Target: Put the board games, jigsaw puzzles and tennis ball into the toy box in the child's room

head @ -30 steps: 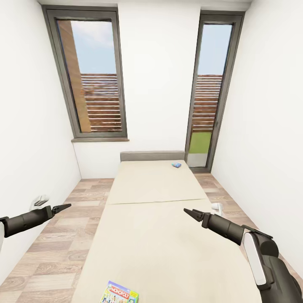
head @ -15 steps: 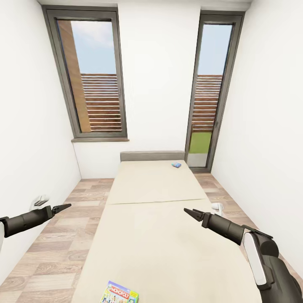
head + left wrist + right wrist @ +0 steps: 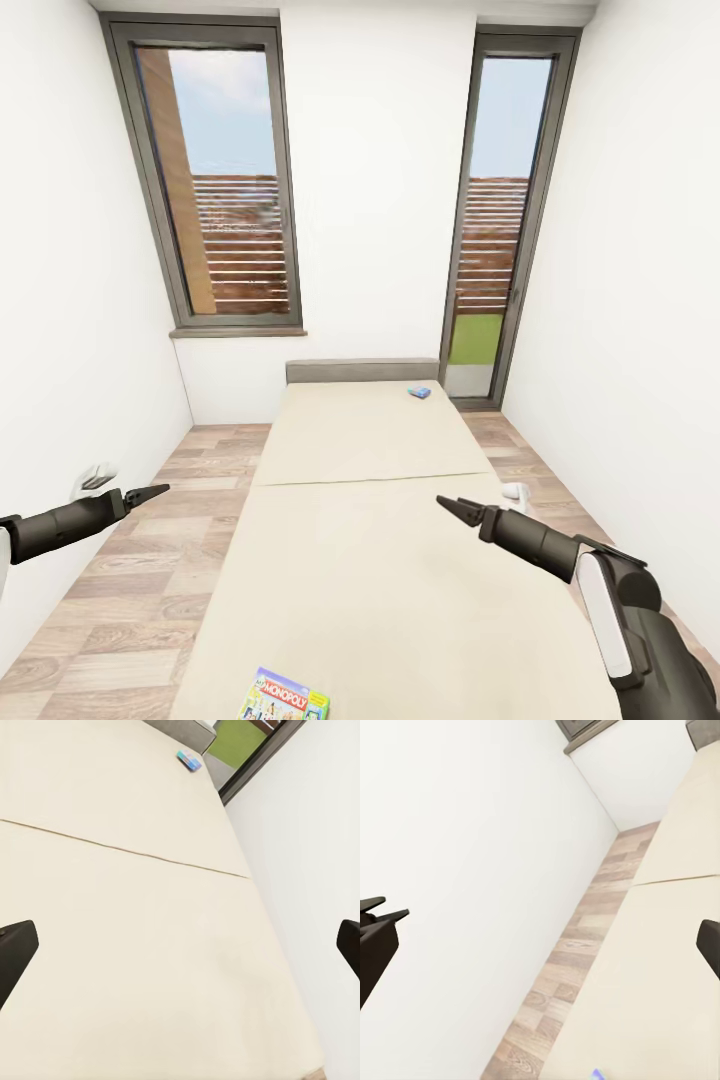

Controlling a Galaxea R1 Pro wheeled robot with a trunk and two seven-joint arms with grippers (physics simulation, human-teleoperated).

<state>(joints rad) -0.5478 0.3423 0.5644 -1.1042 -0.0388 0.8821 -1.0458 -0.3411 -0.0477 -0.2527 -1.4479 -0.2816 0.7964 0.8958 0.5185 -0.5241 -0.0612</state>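
Observation:
I face a wide cream bed (image 3: 380, 560) with a grey headboard (image 3: 362, 371). Two board games lie on it. A green-yellow box lettered MONOPOLY (image 3: 285, 697) sits at the near edge. A small blue box (image 3: 419, 392) (image 3: 189, 760) rests far off by the headboard. My left gripper (image 3: 150, 491) hovers open over the floor left of the bed. Over the mattress's right half, my right gripper (image 3: 452, 505) is open and holds nothing. In each wrist view the dark fingers (image 3: 15, 949) (image 3: 375, 945) stand wide apart. The table, toy box, jigsaw puzzles and tennis ball are out of view.
White walls close in on both sides, leaving narrow strips of wood plank floor (image 3: 150, 560) beside the bed. A tall window (image 3: 225, 180) and a glass door (image 3: 495, 220) fill the far wall. Small white parts of my own arms sit by the grippers.

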